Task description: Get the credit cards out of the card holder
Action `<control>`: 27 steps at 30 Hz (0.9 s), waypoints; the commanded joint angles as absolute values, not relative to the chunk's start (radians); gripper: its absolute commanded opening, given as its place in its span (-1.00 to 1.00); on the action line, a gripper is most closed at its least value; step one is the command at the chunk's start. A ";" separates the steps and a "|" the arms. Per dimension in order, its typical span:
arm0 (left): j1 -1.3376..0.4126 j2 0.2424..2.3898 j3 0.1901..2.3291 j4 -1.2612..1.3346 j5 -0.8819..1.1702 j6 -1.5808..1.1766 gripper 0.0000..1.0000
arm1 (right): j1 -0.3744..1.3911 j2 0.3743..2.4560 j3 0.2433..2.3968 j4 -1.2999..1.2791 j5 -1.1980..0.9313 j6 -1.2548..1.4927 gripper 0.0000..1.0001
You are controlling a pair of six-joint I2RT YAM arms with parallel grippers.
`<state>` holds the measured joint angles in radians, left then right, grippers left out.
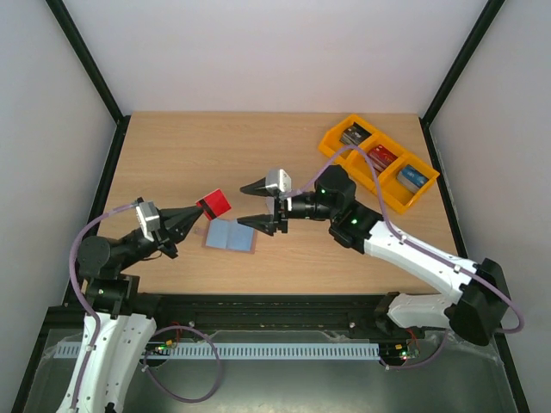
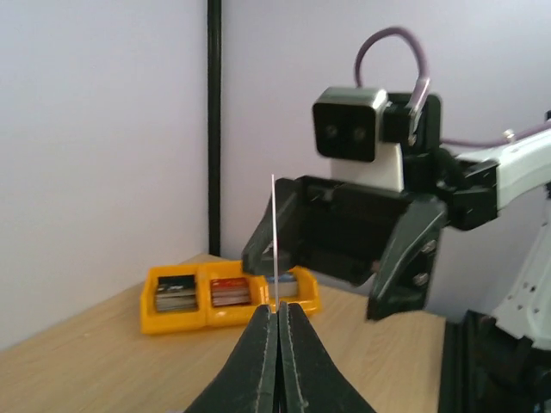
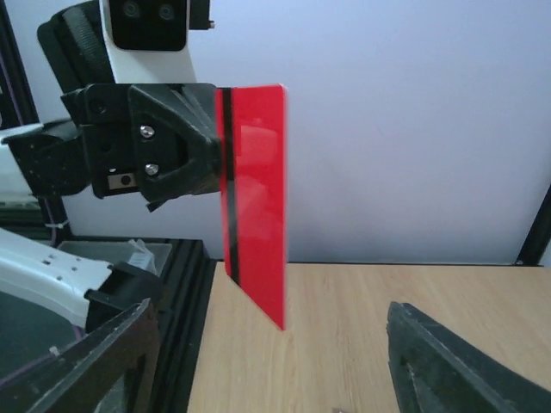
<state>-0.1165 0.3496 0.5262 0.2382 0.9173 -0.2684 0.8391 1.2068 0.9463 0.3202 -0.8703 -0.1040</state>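
The card holder lies open on the table, light blue side up with a pinkish edge. My left gripper is shut on a red card and holds it in the air above and left of the holder. In the left wrist view the card shows edge-on as a thin line rising from the closed gripper. In the right wrist view the card is red with a black stripe. My right gripper is open and empty, facing the card just above the holder's right side. A second, clear card is faintly visible on the table under my right gripper.
An orange bin with dark, red and blue boxes stands at the back right; it also shows in the left wrist view. Black frame rails run along the table's edges and near side.
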 commanded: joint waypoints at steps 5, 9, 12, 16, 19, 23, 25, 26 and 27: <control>-0.124 0.348 0.556 0.286 0.968 -0.397 -0.95 | 0.886 1.326 1.073 0.432 -0.968 0.000 0.13; -0.130 0.357 0.564 0.235 0.954 -0.342 -0.95 | 0.892 1.370 1.122 0.420 -1.018 0.042 -0.32; -0.139 0.363 0.567 0.231 0.951 -0.331 -0.95 | 0.896 1.391 1.156 0.345 -0.995 0.022 -0.93; -0.144 0.358 0.564 0.196 0.918 -0.327 -0.95 | 0.896 1.382 1.216 0.172 -0.909 -0.071 -0.97; -0.144 0.337 0.537 0.133 0.718 -0.401 0.13 | 0.887 1.347 1.210 0.057 -0.710 -0.170 -0.97; -0.109 0.308 0.461 0.027 0.450 -0.550 0.98 | 0.833 1.341 1.199 -0.165 -0.307 -0.342 -0.97; -0.072 0.298 0.427 -0.029 0.361 -0.621 0.99 | 0.824 1.342 1.155 -0.213 -0.068 -0.444 -0.97; -0.052 0.298 0.414 -0.063 0.321 -0.663 0.98 | 0.822 1.342 1.117 -0.216 0.058 -0.502 -0.97; -0.031 0.302 0.397 -0.095 0.298 -0.721 0.99 | 0.822 1.344 1.074 -0.211 0.168 -0.555 -0.97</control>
